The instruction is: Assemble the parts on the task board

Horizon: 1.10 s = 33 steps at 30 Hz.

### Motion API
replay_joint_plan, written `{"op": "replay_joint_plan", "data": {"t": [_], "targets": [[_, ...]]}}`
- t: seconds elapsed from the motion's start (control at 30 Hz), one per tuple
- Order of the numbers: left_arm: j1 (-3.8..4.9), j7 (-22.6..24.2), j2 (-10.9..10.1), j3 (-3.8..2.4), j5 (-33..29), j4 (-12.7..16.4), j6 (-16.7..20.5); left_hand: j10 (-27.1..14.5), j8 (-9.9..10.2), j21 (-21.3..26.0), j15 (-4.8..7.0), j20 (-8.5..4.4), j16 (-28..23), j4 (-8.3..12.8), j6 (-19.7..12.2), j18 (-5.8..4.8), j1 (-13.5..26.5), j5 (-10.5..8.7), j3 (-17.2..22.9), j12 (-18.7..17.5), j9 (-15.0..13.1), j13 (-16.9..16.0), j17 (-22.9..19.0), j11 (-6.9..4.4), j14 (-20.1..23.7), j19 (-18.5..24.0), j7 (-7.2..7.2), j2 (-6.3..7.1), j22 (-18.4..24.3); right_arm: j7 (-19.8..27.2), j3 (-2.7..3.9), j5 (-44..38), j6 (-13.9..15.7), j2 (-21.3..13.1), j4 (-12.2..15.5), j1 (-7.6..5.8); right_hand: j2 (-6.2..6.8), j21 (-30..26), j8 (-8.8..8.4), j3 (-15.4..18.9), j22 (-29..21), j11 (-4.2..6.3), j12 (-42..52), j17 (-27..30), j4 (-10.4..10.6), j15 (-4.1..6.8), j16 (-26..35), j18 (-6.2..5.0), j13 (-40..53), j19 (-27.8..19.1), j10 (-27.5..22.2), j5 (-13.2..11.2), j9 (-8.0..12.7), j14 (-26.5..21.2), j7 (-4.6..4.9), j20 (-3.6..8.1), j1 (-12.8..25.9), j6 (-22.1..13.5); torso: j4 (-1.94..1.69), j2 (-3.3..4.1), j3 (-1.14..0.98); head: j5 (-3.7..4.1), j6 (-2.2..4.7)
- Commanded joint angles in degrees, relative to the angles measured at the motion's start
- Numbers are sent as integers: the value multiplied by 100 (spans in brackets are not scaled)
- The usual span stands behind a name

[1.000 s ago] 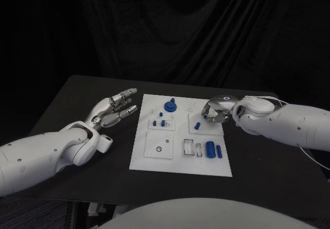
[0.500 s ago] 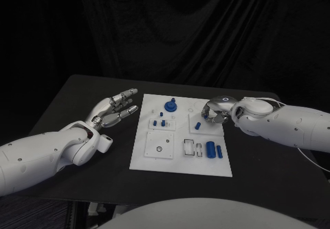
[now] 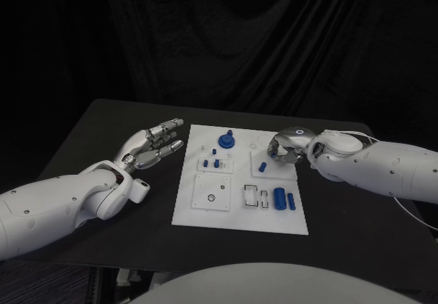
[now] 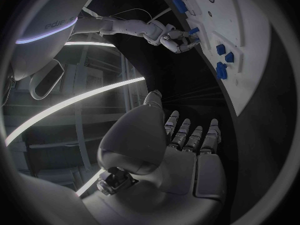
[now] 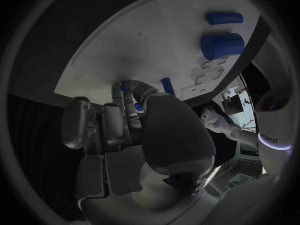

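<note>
Item: small blue peg (image 3: 262, 167) lying on the white board (image 3: 239, 218), long axis running toward my right hand (image 3: 288, 147), just beside its curled fingers closed on another small blue piece, far nearer than my left hand (image 3: 150, 147), spread flat off-board.

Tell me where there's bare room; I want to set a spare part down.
Free: dark table left of the left hand, and the strip in front of the task board. Crowded: the board's far right corner, under the right hand.
</note>
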<state>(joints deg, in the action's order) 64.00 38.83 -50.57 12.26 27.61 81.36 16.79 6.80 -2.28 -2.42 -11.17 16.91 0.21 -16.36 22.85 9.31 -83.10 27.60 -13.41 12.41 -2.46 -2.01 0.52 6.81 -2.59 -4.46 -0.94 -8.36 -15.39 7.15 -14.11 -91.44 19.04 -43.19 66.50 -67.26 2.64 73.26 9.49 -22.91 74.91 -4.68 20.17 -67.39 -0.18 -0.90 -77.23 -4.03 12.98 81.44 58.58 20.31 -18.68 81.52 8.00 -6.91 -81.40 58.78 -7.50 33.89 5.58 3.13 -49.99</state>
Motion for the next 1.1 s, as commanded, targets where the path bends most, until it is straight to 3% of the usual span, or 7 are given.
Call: {"op": "replay_joint_plan", "data": {"t": [0.03,0.4,0.63,0.83,1.1], "targets": [[-12,637,14,-6,-33,3,-77,13,-25,-35,-46,-3,40,8,39,32,-67,11,-24,21,-6,-8,8,42,-12,-40,-17,-2,-14,82,2,53,268,-23,-1,16,-18,32,18,12,1005,2,-28,-1,-25,51,-9,17,-7,-3,54,-21,-25,11,6,37,-86,26,0,-1,7,-4,-1],[-16,588,2,-6,-33,10,-88,20,-23,-47,-65,0,42,6,42,17,-70,11,-28,23,-5,-8,10,61,-27,-67,-34,-9,-38,73,25,61,623,-182,192,-19,5,32,29,33,1005,11,-56,32,-47,61,12,18,-27,-1,129,-30,-61,9,5,48,-100,54,5,-7,10,-30,-1],[-17,567,-6,-6,-33,19,-91,24,-23,-46,-68,0,43,5,43,13,-69,13,-30,29,-5,-9,11,65,-31,-66,-36,-11,-26,-15,33,62,744,-371,518,-289,7,112,33,34,1029,16,-73,-28,-60,66,-20,37,-37,42,156,-29,-77,37,2,54,-120,68,-1,-9,13,-26,-1],[-17,555,-2,-6,-33,26,-87,25,-23,-43,-69,-1,43,4,48,11,-69,13,-30,29,-5,-9,10,67,-29,-61,-36,-12,-9,-259,32,62,524,-639,1115,-586,16,155,38,61,1042,21,-101,-75,-45,73,-53,46,-53,69,199,-46,-104,78,-3,61,-105,87,12,-14,21,-62,-1],[-18,550,15,-5,-33,6,-101,26,-23,-39,-69,-1,41,4,47,9,-70,14,-31,29,-5,-9,9,68,-21,-55,-36,-13,12,-464,6,-207,176,-794,2019,-661,37,213,22,84,1059,28,-140,-166,-44,80,-110,59,-72,105,215,-60,-121,133,-10,68,-102,71,3,-17,26,-107,-1]]}}
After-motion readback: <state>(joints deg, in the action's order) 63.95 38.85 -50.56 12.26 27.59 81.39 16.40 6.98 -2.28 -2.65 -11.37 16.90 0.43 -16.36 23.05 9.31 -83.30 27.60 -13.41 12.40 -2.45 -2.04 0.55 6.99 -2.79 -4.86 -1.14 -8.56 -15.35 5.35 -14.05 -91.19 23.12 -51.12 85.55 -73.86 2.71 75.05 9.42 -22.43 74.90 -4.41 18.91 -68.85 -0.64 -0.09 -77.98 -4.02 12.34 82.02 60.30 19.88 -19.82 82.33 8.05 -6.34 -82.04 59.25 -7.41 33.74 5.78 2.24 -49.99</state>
